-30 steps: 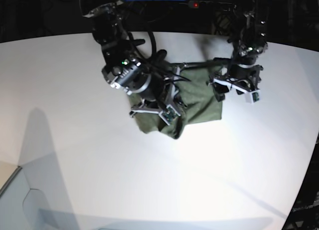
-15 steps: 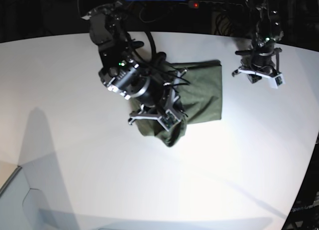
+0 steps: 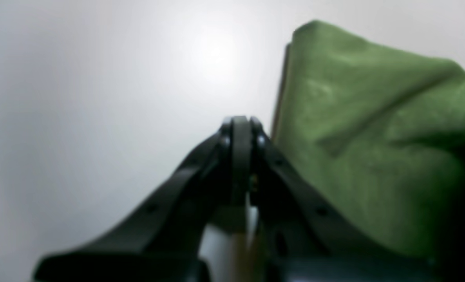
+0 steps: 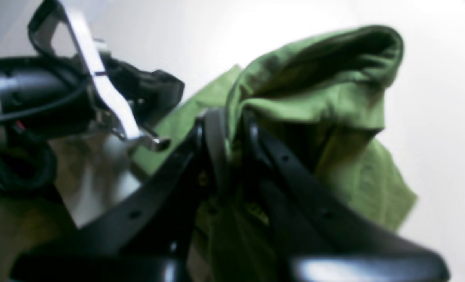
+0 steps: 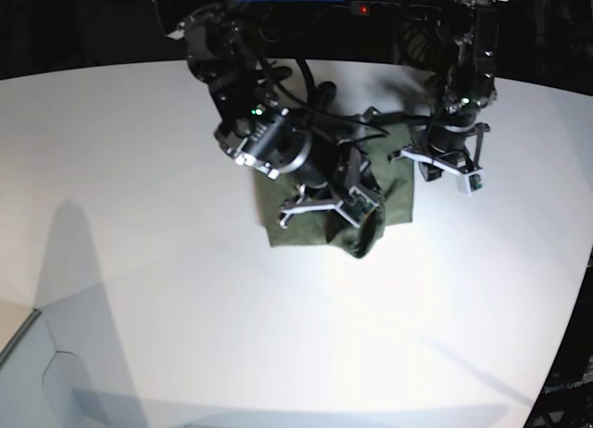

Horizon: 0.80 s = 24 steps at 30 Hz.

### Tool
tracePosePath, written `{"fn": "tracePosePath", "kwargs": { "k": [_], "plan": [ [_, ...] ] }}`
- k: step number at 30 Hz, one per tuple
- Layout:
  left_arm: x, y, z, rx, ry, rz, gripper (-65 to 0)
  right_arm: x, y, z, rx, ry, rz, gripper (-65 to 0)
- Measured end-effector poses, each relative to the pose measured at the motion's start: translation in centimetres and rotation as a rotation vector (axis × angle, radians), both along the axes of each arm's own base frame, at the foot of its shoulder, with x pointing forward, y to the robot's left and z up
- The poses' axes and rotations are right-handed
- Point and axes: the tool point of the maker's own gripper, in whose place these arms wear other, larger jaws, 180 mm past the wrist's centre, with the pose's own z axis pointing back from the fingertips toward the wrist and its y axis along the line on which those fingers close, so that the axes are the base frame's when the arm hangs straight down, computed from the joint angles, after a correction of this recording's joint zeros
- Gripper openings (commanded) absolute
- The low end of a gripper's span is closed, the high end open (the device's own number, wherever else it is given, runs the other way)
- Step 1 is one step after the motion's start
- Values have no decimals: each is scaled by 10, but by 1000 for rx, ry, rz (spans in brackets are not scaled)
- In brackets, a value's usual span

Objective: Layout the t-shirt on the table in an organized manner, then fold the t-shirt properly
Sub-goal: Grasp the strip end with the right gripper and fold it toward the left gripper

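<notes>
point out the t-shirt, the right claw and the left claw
t-shirt (image 5: 306, 215), base view, flat folded part left of the lifted fold
right claw (image 4: 232, 129), right wrist view, tips pinching the cloth
left claw (image 3: 240, 129), left wrist view, shut tips beside the shirt

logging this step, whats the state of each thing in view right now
t-shirt: bunched and partly folded on the table, one fold lifted by the right gripper
table: white, bearing the shirt
right gripper: shut on the t-shirt, cloth pinched between its fingers
left gripper: shut, holding nothing, beside the shirt's edge over bare table
</notes>
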Motion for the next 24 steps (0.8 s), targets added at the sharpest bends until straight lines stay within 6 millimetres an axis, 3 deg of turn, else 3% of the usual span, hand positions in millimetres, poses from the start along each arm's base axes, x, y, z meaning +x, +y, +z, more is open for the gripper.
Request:
{"fn": "tracePosePath", "kwargs": {
  "k": [4,8,16,21,24],
  "plan": [
    [0,0,1,0,1,-2,-649,11,10,-16,-43,34,27,-650],
    [-2,7,1,18,6,-8,-649,20,14,-17,-47,29,34,-650],
    [-2,9,1,21,6,-6,-649,26,19,-30,-69,57,49,-650],
    [-1,6,1,14,4,-5,-649,17,36,-38,-89,54,117,-650],
    [-1,6,1,14,3,-4,-649,17,40,-47,-113,68,140,-572]
  ]
}}
